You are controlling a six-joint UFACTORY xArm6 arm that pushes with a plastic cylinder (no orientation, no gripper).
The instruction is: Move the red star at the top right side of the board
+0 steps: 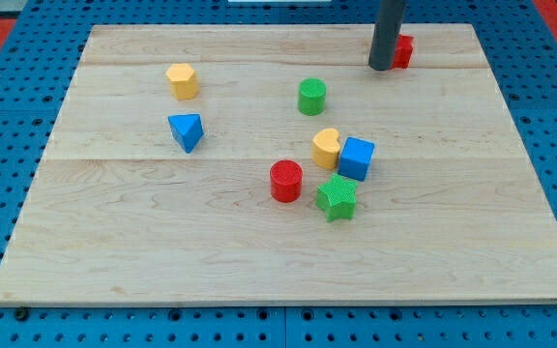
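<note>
The red star (403, 50) lies near the view's top right of the wooden board (162, 242), partly hidden behind my rod. My tip (381, 68) rests on the board right against the star's left side. Only a red sliver of the star shows, so its shape is hard to make out.
A yellow hexagon block (183, 81) and a blue triangle (187, 131) lie at the left. A green cylinder (311, 97) sits in the middle. A yellow block (326, 148), blue cube (356, 159), red cylinder (285, 181) and green star (337, 197) cluster at centre right.
</note>
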